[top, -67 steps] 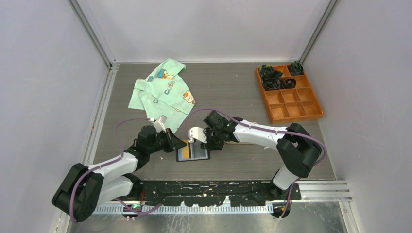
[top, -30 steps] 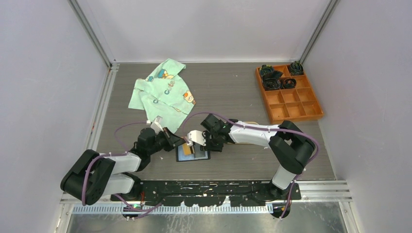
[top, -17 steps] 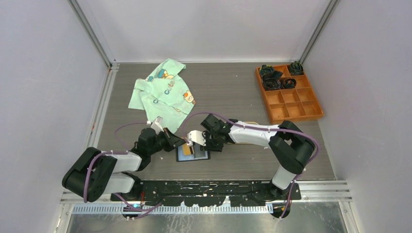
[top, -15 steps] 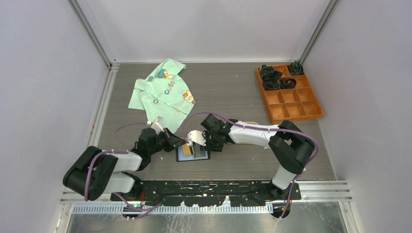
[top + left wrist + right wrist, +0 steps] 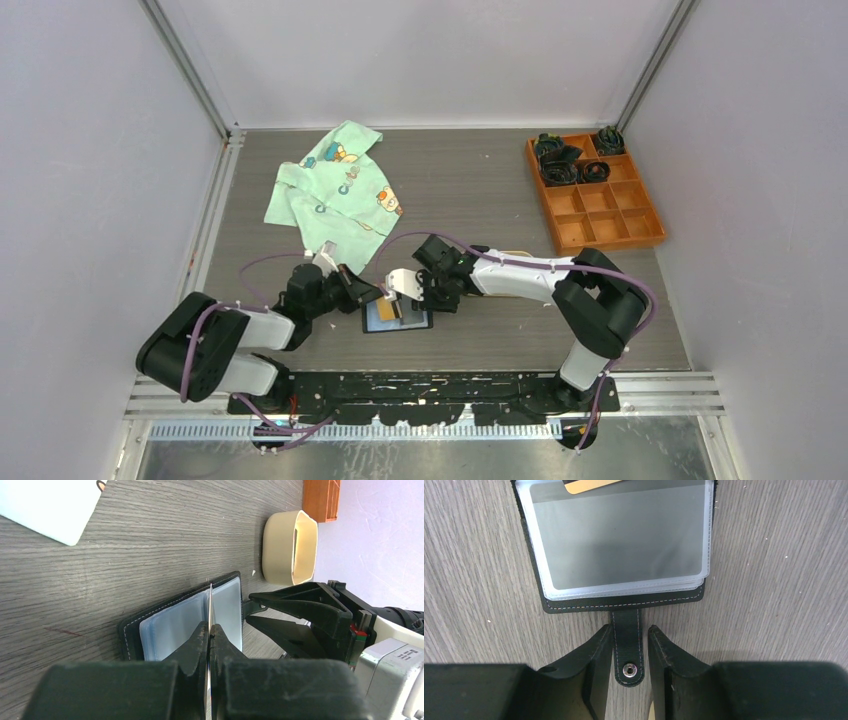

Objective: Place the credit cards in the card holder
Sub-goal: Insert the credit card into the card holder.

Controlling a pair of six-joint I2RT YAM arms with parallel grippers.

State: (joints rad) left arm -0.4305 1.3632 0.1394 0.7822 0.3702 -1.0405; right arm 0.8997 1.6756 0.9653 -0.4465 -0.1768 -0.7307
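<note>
- Count first: one card to be seen, one card holder, two grippers, one green printed cloth point(image 5: 335, 190), one beige oval tray point(image 5: 280, 542), one orange compartment tray point(image 5: 597, 205).
- Far left in the left wrist view, a corner of the green printed cloth lies flat on the table in the upper left corner, well apart from everything else.
- The left gripper point(image 5: 209, 627) is clenched tight on the orange card point(image 5: 387, 309). No gap shows between its fingers, and the card appears edge-on as a thin upright line rising out of the tips.
- That card's far edge stands over the open card holder point(image 5: 175, 625), right at the fold between its two clear-sleeved halves. In the right wrist view the orange corner pokes in at the top edge of the sleeves.
- The card holder lies open and flat at the middle of the table, directly between the two grippers, clear pockets facing up.
- The right gripper point(image 5: 629, 632) is parted only narrowly, its two fingers point(image 5: 591, 662) straddling the snap tab point(image 5: 628, 655). The left finger looks to touch the tab's edge; a sliver of table shows at the other one. It is not pinching the tab.
- Beyond the right gripper sits the beige tray, near the holder but not touching.
- Upper right of the top view: the orange tray, dark items in its rear compartments.
</note>
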